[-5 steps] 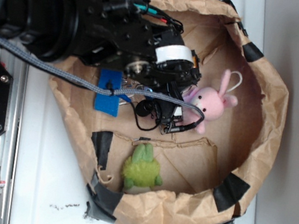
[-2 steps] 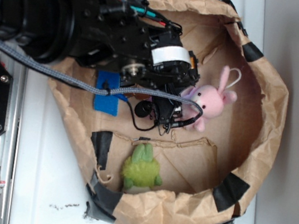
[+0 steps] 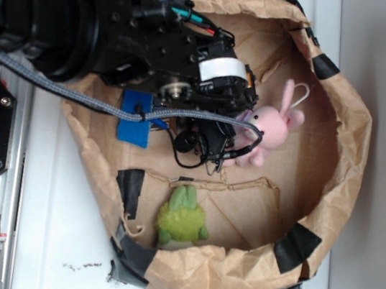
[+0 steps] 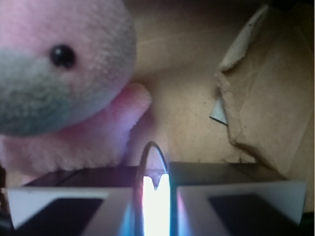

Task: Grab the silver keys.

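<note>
The claw (image 4: 155, 196) now pinches the silver keys (image 4: 153, 189) beside the pink bunny (image 3: 268, 127), nudged slightly; grasp looks made.

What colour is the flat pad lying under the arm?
Blue; the flat rectangular pad shows best in the exterior view.

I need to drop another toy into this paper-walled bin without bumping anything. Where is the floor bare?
Bare floor lies on the right, between the pink plush bunny and the crumpled brown paper wall, and in the lower middle, right of the green plush toy. The left half is crowded: the black robot arm, its pincer and the blue felt square fill it.
</note>
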